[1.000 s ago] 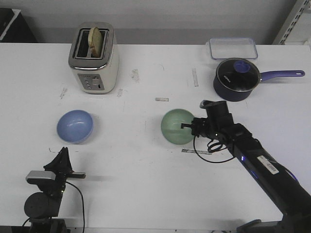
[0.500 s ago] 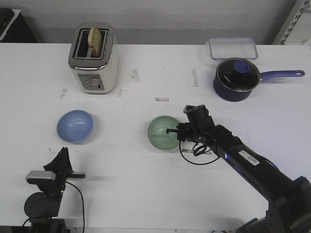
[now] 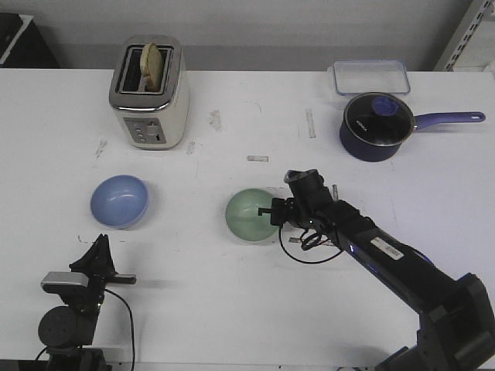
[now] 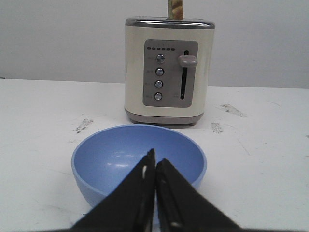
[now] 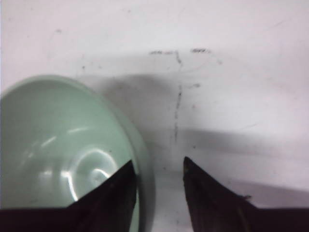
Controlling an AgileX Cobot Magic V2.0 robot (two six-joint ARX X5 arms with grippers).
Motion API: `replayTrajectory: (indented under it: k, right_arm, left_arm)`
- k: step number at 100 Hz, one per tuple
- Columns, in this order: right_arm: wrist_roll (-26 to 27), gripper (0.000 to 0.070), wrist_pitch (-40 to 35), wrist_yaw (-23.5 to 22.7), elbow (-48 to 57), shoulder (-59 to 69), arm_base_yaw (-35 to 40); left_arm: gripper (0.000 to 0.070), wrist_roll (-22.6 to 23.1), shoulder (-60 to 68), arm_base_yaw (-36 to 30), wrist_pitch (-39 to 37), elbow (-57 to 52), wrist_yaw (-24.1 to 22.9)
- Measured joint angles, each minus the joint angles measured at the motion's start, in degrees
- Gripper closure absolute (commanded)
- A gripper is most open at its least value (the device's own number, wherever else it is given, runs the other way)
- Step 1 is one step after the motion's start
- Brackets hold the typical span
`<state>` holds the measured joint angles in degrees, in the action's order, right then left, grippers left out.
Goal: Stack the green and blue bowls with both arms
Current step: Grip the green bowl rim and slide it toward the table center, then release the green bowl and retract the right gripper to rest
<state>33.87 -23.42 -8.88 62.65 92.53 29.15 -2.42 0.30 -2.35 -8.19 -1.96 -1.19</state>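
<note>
the right pincer (image 3: pixel 276 212) straddles the rim of the green bowl (image 3: pixel 249 216) near the middle of the white surface (image 3: pixel 232 309), one finger inside and one outside, jaws parted around the wall; whether they pinch it firmly i cannot tell. the blue bowl (image 3: pixel 119 201) sits well apart to the left, in front of the toaster (image 3: pixel 151 93). the left pincer (image 4: pixel 153 193) is closed and empty just short of it. the smooth thin rim could slip from such a narrow grip, tipping or dropping the green bowl.
</note>
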Motion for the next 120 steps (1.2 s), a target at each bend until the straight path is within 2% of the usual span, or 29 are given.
replayTrajectory:
  k: [6, 10, 25, 36, 43, 56, 64, 72, 81, 97, 120]
  right_arm:
    - [-0.22, 0.0351, 0.15, 0.22, 0.00, -1.66, 0.07]
    - [-0.46, 0.0326, 0.39, 0.92, 0.00, -2.99, 0.07]
    - [-3.02, 0.0327, 0.59, 2.27, 0.00, -7.85, -0.90]
    - [-8.94, 0.0333, 0.57, 4.81, 0.00, -10.80, -1.57]
    - [-14.05, 0.0394, 0.55, 7.87, 0.00, -13.07, -1.95]
    - [-25.27, 0.0607, 3.76, 11.15, -0.96, -18.14, -3.02]
    - [-31.30, 0.0654, 8.04, 11.39, -3.82, -21.51, -4.35]
    - [-35.17, 0.0688, 12.70, 11.50, -7.43, -24.17, -6.62]
    - [-37.05, 0.0688, 17.49, 10.60, -11.08, -26.34, -9.60]
    - [-36.79, 0.0688, 23.56, 7.08, -17.22, -31.63, -16.09]
    - [-34.38, 0.0688, 30.14, 7.21, -27.89, -40.19, -23.04]
  left_arm:
    - [0.0699, 0.00, 0.00, 0.00, 0.00, 0.00, 0.00]
    - [0.0699, 0.00, 0.00, 0.00, 0.00, 0.00, -0.02]
    - [0.0699, 0.00, 0.00, 0.00, -0.02, 0.00, 0.00]
    - [0.0699, 0.00, 0.00, 0.00, 0.00, 0.00, 0.00]
    - [0.0699, 0.00, 0.00, 0.00, 0.00, 0.00, 0.00]
    - [0.0699, 0.00, 0.00, 0.00, -0.02, 0.00, 0.00]
    - [0.0699, 0.00, 0.00, 0.00, 0.00, 0.00, 0.00]
    - [0.0699, 0.00, 0.00, 0.00, 0.00, 0.00, 0.00]
    - [0.0699, 0.00, 0.00, 0.00, 0.00, 0.00, -0.02]
    - [0.0699, 0.00, 0.00, 0.00, -0.02, 0.00, 0.00]
    - [0.0699, 0.00, 0.00, 0.00, 0.00, 0.00, 0.00]
